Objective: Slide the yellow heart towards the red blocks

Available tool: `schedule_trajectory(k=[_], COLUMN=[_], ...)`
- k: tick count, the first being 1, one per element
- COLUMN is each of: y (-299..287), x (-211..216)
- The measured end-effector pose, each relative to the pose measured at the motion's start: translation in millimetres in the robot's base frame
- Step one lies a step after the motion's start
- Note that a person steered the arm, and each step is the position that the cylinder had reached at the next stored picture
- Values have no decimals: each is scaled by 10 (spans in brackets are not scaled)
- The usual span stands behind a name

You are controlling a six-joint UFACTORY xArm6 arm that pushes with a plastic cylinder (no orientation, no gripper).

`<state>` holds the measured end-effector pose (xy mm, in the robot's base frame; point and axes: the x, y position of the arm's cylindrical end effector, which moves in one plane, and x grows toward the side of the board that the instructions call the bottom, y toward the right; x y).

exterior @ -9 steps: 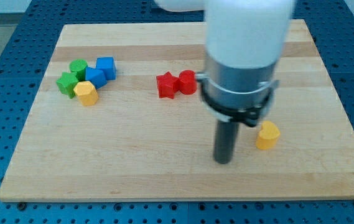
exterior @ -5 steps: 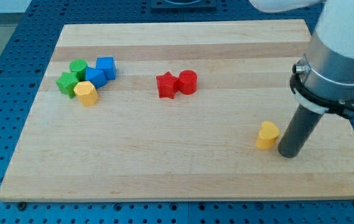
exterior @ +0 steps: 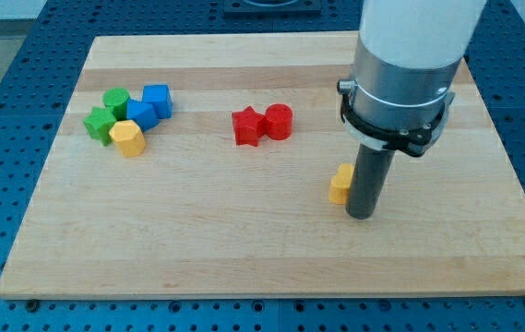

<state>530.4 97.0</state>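
Note:
The yellow heart (exterior: 340,183) lies right of the board's middle, partly hidden by my rod. My tip (exterior: 361,214) rests on the board just right of the heart and slightly below it, touching or almost touching it. The red blocks sit up and to the left of the heart: a red star (exterior: 246,125) and a red cylinder (exterior: 279,121), side by side and touching.
A cluster lies at the view's upper left: a green cylinder (exterior: 115,100), a green star (exterior: 100,122), a blue cube, a blue triangle and a yellow hexagon (exterior: 128,138). The wooden board (exterior: 262,263) sits on a blue perforated table.
My tip swung from left of the heart around to its right, then moved left. The heart has slid left and slightly up towards the red blocks.

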Motion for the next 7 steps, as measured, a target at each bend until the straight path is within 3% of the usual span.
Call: schedule_trajectory(k=[2,5,7], y=[109,-532,-593], x=[-165,-364,-627])
